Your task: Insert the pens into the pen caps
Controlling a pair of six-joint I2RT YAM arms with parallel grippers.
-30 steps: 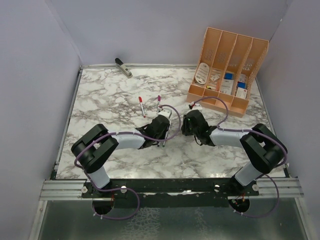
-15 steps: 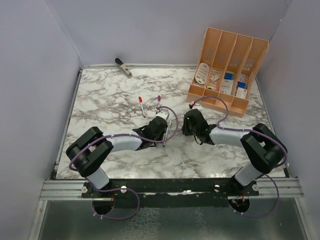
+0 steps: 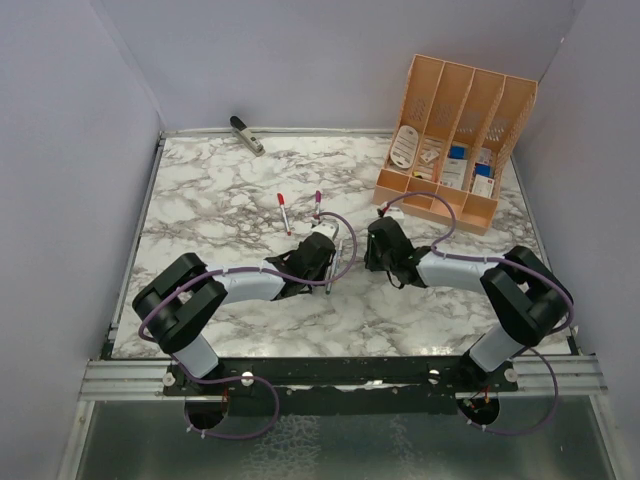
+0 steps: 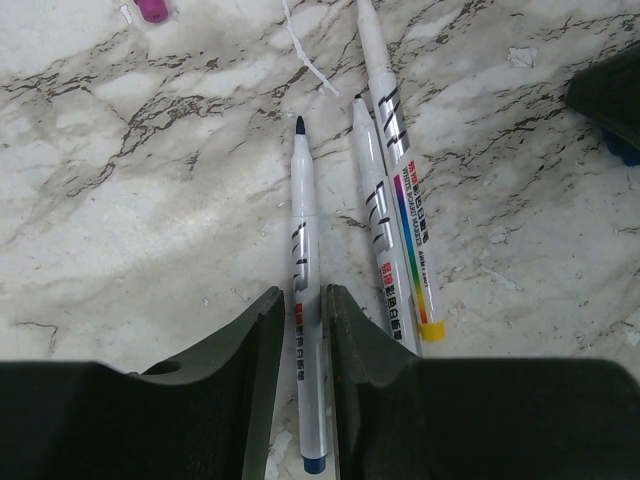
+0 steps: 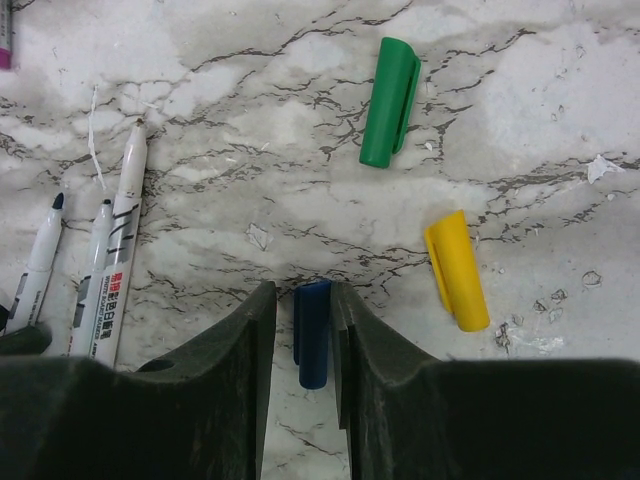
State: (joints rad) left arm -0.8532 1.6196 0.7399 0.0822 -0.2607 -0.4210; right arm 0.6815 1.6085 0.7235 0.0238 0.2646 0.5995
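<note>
Two narrowed grippers: left gripper now straddles the slim white blue-tipped pen; right gripper, still part open, straddles the short blue plastic cap at 6 o'clock; mating follows.

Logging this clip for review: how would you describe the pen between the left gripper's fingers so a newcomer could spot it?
On the marble table, look mid-table at the left gripper. Three uncapped white pens lie side by side there; it is the leftmost pen, set apart by its dark blue tip and blue end, while the rightmost has a yellow end.
</note>
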